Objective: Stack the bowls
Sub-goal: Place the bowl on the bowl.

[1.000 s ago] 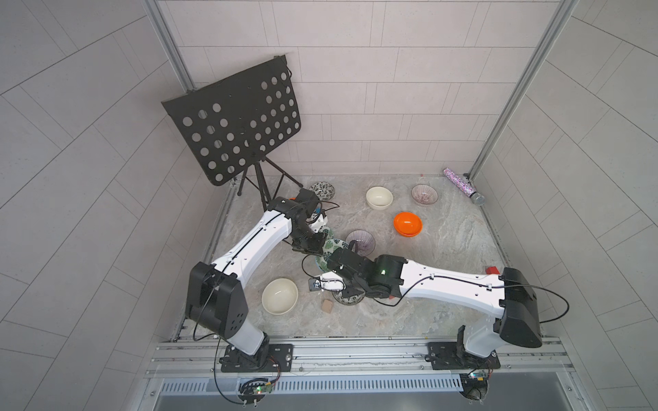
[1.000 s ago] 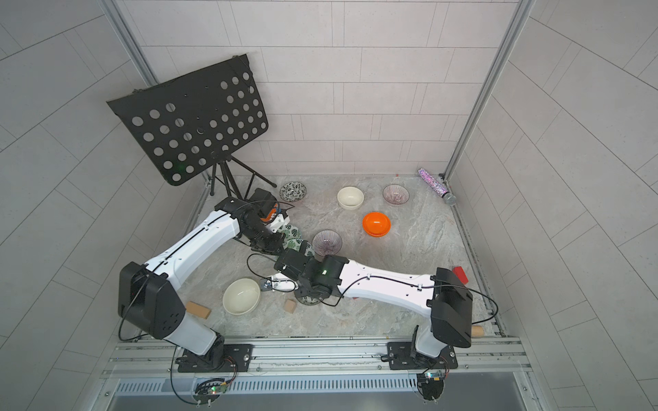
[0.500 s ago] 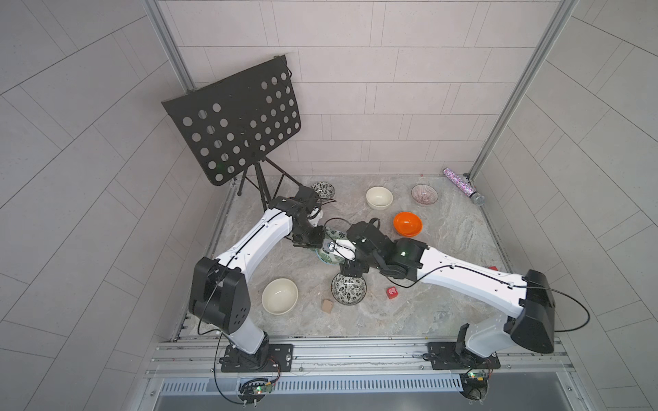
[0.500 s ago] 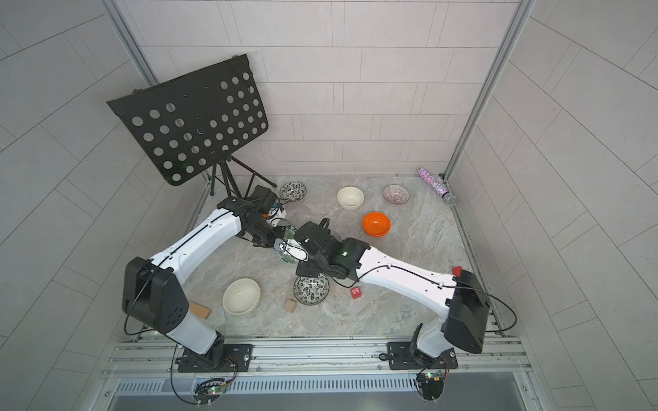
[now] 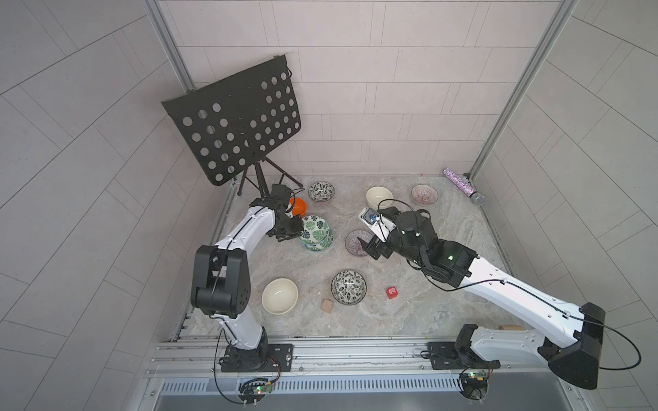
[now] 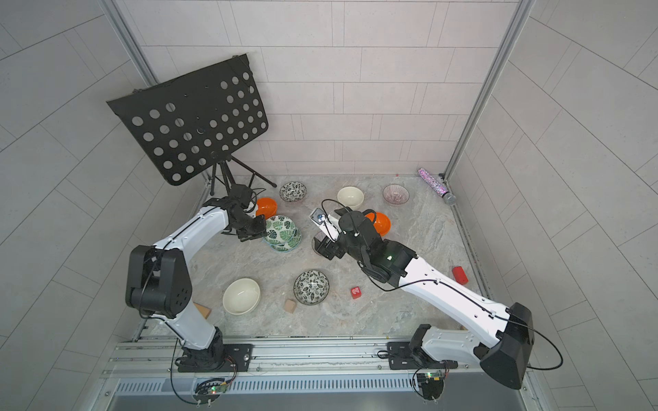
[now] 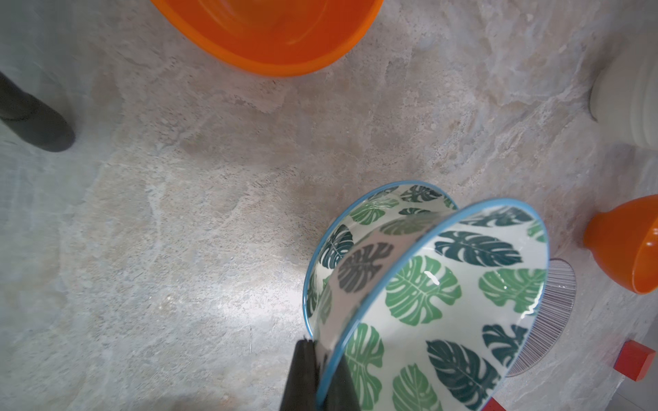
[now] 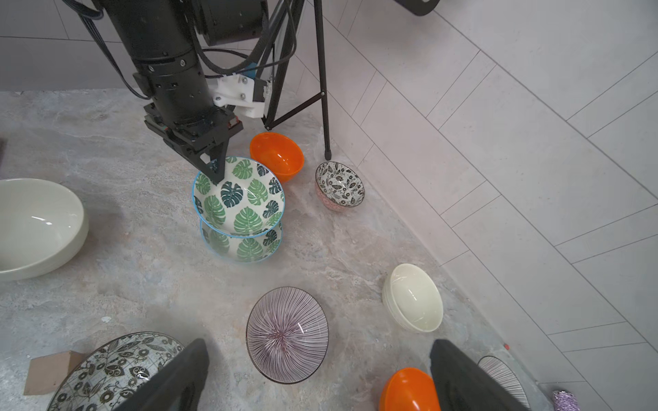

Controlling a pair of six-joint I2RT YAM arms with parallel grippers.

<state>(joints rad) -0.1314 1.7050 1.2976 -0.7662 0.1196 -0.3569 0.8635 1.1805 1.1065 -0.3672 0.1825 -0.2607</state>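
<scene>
Nesting the green-leaf pair: the left gripper point(image 8: 213, 170) pinches the rim of the upper green-leaf bowl point(image 8: 238, 197), tilted over the lower green-leaf bowl point(image 8: 245, 245), just beside an orange bowl point(image 8: 277, 154). The next move probably calls for levelling, lowering and release. The right gripper point(image 8: 317, 342), wide and empty, hangs over a purple striped bowl point(image 8: 288, 331). Ten bowls, two of each kind: green-leaf, orange, purple striped, cream bowls point(image 5: 280, 296) and black-and-white leaf bowls point(image 5: 349, 287).
</scene>
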